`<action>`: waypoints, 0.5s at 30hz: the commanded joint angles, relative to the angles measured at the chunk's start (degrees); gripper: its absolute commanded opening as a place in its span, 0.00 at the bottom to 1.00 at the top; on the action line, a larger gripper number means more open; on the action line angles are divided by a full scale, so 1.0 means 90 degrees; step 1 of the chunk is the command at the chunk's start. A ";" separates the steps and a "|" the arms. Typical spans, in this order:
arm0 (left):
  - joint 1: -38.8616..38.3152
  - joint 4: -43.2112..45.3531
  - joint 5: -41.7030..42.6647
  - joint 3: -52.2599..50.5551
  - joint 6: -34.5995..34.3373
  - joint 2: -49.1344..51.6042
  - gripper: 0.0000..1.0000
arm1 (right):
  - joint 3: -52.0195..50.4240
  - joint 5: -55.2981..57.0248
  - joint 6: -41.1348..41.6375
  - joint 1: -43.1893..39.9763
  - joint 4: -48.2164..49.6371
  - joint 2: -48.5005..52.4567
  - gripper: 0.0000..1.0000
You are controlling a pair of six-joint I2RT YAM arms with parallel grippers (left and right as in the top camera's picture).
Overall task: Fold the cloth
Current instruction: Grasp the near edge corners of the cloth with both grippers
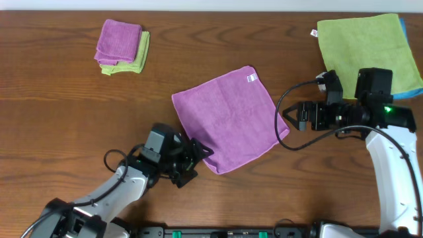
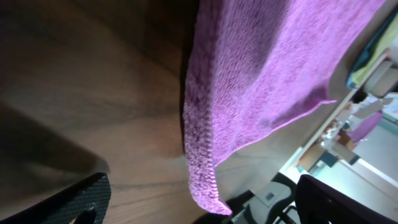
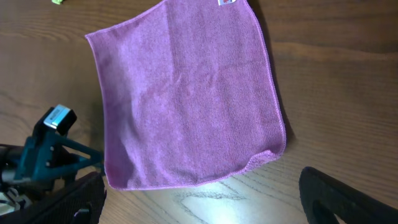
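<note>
I log cloth (image 1: 228, 122) | left end effector (image 1: 193, 160) spread, empty, at its edge toward near-left corner of tabletop (image 1: 53, 132) | right end effector (image 1: 291, 119) likewise spread, empty, but high up off its right corner | left judged nearer.

Nothing legible anywhere. The purple cloth (image 1: 228, 119) carries a small white tag (image 1: 251, 79) at its one-o'clock corner, but the print is too small to read.
</note>
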 commanded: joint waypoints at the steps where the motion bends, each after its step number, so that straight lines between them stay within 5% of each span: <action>1: -0.0231 0.0017 -0.0559 -0.0022 -0.0262 0.0002 0.98 | -0.0015 -0.0151 -0.0036 -0.0056 -0.0024 -0.0027 0.99; 13: -0.0563 0.1054 -0.0539 -0.0019 -0.0835 0.1022 1.00 | -0.0015 -0.0148 -0.0002 -0.0056 -0.0024 -0.0027 0.99; 15: -0.0578 0.1399 -0.0476 -0.0019 -0.0852 0.1243 0.91 | -0.0015 -0.0146 -0.0002 -0.0056 -0.0034 -0.0027 0.99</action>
